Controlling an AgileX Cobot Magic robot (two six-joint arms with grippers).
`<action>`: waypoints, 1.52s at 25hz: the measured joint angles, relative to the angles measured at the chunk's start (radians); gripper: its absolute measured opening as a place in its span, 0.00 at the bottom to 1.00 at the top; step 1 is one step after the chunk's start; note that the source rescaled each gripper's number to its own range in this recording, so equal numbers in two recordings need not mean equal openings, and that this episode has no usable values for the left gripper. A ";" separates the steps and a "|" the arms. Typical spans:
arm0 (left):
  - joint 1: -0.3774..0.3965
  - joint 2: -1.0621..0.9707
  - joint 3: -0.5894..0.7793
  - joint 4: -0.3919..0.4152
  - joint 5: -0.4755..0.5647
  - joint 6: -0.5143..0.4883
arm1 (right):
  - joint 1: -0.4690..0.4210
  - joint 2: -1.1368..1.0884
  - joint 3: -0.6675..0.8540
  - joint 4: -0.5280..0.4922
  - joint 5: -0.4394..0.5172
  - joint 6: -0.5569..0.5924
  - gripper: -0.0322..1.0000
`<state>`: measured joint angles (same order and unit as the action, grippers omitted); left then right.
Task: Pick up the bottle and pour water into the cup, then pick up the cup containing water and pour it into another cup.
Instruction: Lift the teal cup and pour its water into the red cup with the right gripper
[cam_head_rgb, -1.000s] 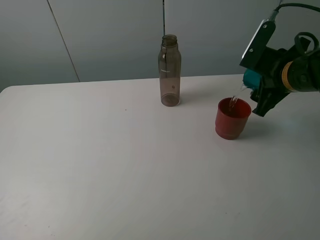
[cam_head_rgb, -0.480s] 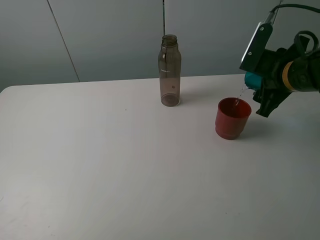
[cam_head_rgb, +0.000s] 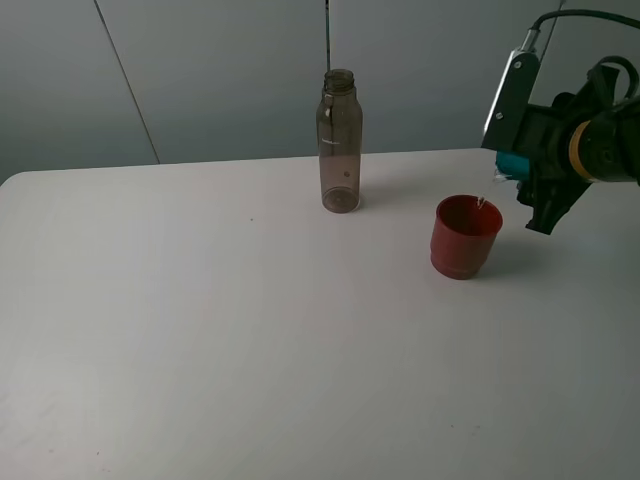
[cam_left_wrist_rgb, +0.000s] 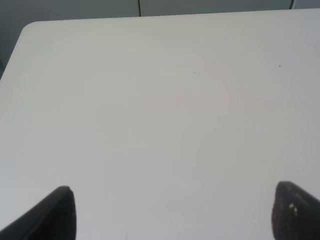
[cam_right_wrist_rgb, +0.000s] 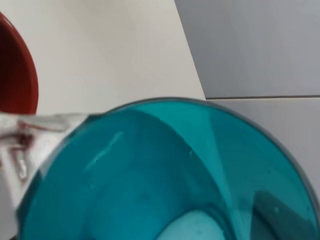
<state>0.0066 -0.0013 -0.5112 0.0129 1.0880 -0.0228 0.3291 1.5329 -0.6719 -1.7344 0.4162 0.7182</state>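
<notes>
The right gripper (cam_head_rgb: 520, 172) hangs above the counter (cam_head_rgb: 250, 330) at about three o'clock in the high view, its jaws grasping the teal tumbler (cam_head_rgb: 510, 163), of which only a small teal patch shows there between the black arm parts. That tumbler is tipped steeply, its mouth turned toward the red-orange cup (cam_head_rgb: 465, 236), which stands upright on the counter just beside and below it, toward eight o'clock from the gripper. A thin glint of water (cam_head_rgb: 481, 204) sits right at the red cup's near rim; whether it is a running stream or only drops cannot be told from this far. In the right wrist view the teal tumbler (cam_right_wrist_rgb: 165, 180) fills most of the picture, seen into its open mouth, with clear water (cam_right_wrist_rgb: 30, 135) at its lip and an arc of the red-orange cup (cam_right_wrist_rgb: 17, 75) at the edge beyond. The smoky-grey bottle (cam_head_rgb: 339, 142) stands upright and uncapped toward twelve o'clock on the counter, well apart from both cups. The left gripper (cam_left_wrist_rgb: 172, 212) hovers over bare white counter (cam_left_wrist_rgb: 160, 100), its jaws released, dark tips spread wide with nothing between them
</notes>
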 joint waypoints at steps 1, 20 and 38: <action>0.000 0.000 0.000 0.000 0.000 0.000 | 0.000 0.000 0.000 0.000 0.003 -0.016 0.12; 0.000 0.000 0.000 0.000 0.000 0.000 | 0.000 0.000 0.000 0.000 0.007 -0.203 0.12; 0.000 0.000 0.000 0.000 0.000 0.000 | 0.029 0.000 0.000 0.000 0.029 -0.370 0.12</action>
<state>0.0066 -0.0013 -0.5112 0.0129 1.0880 -0.0228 0.3585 1.5329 -0.6719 -1.7344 0.4454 0.3478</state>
